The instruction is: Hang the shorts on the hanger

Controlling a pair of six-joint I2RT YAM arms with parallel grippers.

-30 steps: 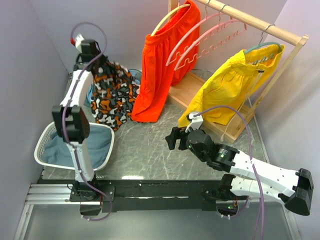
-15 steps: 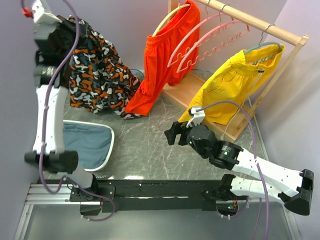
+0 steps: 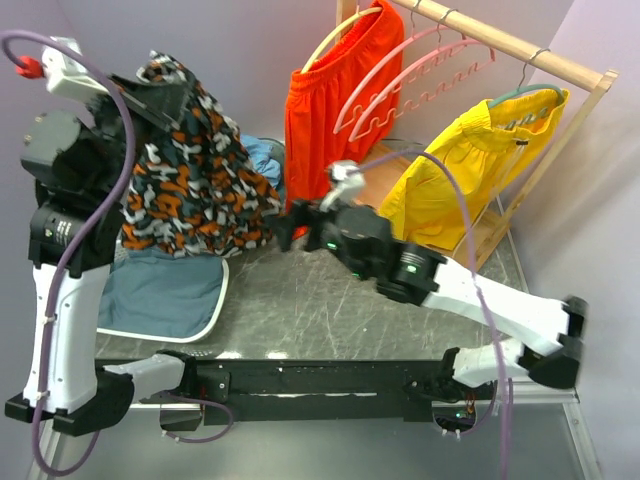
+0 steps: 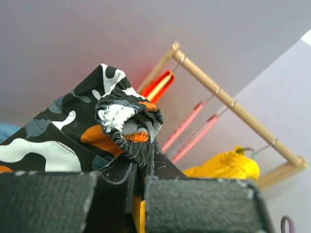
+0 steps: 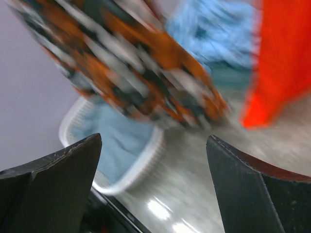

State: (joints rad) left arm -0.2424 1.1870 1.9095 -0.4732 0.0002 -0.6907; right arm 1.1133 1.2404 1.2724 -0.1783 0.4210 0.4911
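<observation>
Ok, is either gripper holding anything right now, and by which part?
The left gripper is shut on the camouflage shorts, pinching their bunched elastic waistband. The right gripper is open and holds nothing.

The shorts (image 3: 195, 190) hung from the left gripper (image 3: 160, 88) at the left, over the far rim of a basket (image 3: 215, 312) that lay on the counter (image 3: 330, 300). A cloth (image 3: 160, 290) lay in the basket. The right gripper (image 3: 290, 225) sat just right of the shorts' lower edge. Behind it stood a rack (image 3: 520, 45) at the far right. On its rail, from left to right, hung a pair of shorts (image 3: 320, 110), the hanger (image 3: 390, 60), a like hanger (image 3: 420, 70) just beside it, and another pair of shorts (image 3: 450, 180).
</observation>
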